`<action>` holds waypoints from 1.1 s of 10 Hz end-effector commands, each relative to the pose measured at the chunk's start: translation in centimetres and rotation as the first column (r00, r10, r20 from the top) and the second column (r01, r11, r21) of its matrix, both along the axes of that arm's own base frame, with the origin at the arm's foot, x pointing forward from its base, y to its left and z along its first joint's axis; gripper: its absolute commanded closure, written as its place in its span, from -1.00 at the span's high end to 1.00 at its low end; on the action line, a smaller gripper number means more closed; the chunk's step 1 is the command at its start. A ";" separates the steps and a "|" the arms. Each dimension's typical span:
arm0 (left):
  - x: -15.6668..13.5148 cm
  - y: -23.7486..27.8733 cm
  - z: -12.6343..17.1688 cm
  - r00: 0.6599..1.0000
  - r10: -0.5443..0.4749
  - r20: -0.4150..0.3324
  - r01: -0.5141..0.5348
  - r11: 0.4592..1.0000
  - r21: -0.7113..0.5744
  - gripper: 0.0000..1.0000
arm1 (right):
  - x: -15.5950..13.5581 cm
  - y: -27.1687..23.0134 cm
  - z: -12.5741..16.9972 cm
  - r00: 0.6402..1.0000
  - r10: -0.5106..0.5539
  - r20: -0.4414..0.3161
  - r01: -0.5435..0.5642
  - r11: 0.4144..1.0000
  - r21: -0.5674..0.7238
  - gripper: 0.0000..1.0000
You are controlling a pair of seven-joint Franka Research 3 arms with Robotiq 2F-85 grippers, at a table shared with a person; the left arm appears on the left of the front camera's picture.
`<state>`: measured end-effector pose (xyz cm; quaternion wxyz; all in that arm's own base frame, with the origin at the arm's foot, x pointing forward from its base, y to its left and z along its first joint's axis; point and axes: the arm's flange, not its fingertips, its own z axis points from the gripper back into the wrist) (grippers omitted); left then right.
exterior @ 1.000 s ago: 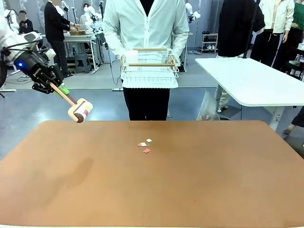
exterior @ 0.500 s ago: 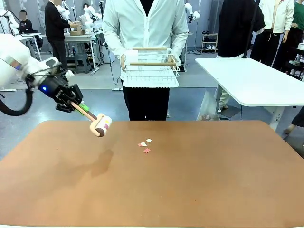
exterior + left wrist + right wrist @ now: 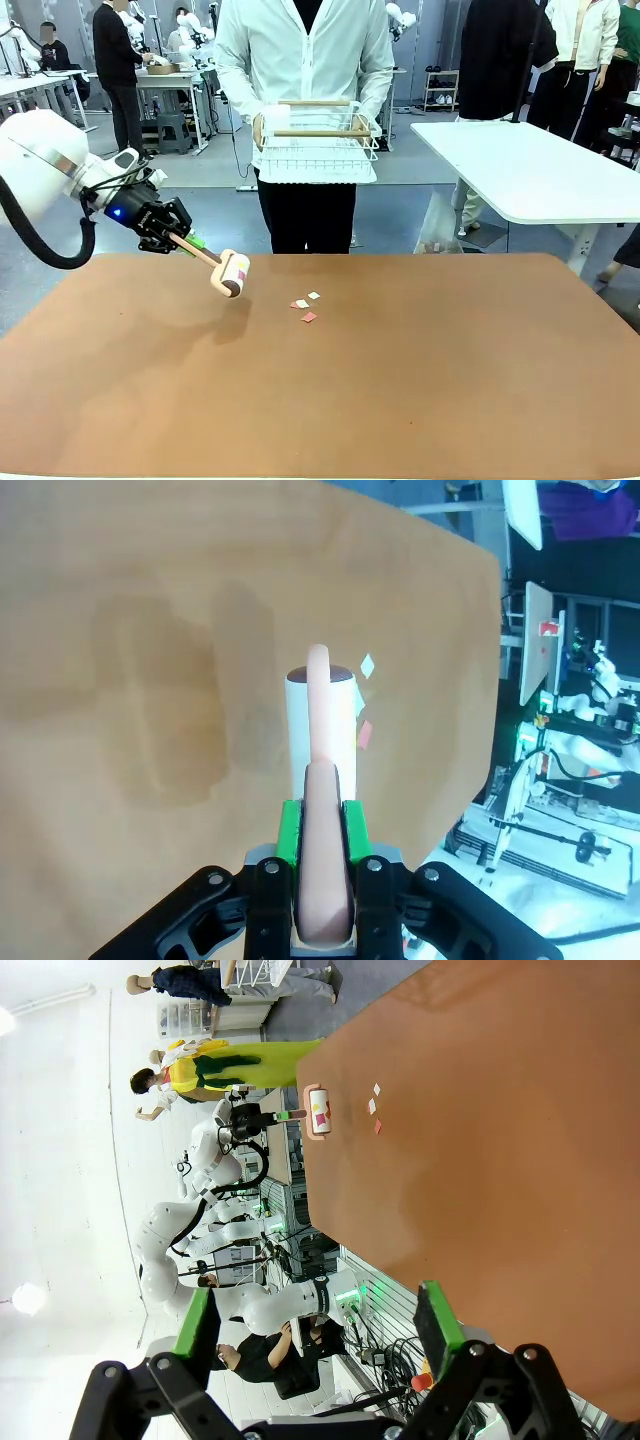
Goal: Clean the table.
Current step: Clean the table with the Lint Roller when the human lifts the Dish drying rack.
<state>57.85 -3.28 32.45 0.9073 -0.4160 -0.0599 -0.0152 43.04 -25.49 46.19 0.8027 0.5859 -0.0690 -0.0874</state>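
The reddish-brown table (image 3: 400, 380) carries four small paper scraps (image 3: 306, 305) near its far middle. My left gripper (image 3: 188, 240) is shut on the wooden handle of a lint roller (image 3: 230, 274), whose head hangs just over the table, left of the scraps. In the left wrist view the green pads (image 3: 288, 832) clamp the handle, with the roller head (image 3: 322, 720) ahead and the scraps (image 3: 364, 730) just beyond it. My right gripper (image 3: 317, 1320) stands open high above the table (image 3: 480, 1160), far from the roller (image 3: 320, 1112) and the scraps (image 3: 375, 1110).
A person stands at the far edge holding a white wire basket (image 3: 318, 140) with both hands. A white-topped table (image 3: 530, 170) stands at the back right. Other people and benches are farther back.
My left arm has swung right and down with the lint roller, bringing its head from off the far left corner to just over the table near the scraps.
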 end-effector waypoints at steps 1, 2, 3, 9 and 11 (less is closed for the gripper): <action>-0.3 -1.0 -1.2 0.999 -0.006 0.039 0.007 1.000 -0.029 -0.63 | -0.2 0.1 0.2 1.000 -0.001 0.002 0.001 1.000 0.002 1.00; -0.3 -1.3 -1.6 0.999 -0.007 0.034 0.009 0.999 -0.049 -0.63 | -0.2 0.1 0.2 1.000 -0.001 0.002 0.001 1.000 0.002 1.00; -0.3 -1.9 -2.2 1.000 -0.005 0.025 0.006 0.998 -0.065 -0.63 | -0.2 0.1 0.2 1.000 -0.001 0.002 0.001 1.000 0.002 1.00; -0.4 -5.0 -7.0 0.999 -0.023 -0.038 0.021 0.999 -0.036 -0.63 | -0.2 0.1 0.2 1.000 -0.001 0.002 0.001 1.000 0.002 1.00; -0.5 -6.5 -9.1 0.998 -0.040 -0.046 0.039 0.999 -0.025 -0.63 | -0.2 0.1 0.2 1.000 -0.001 0.002 0.001 1.000 0.002 1.00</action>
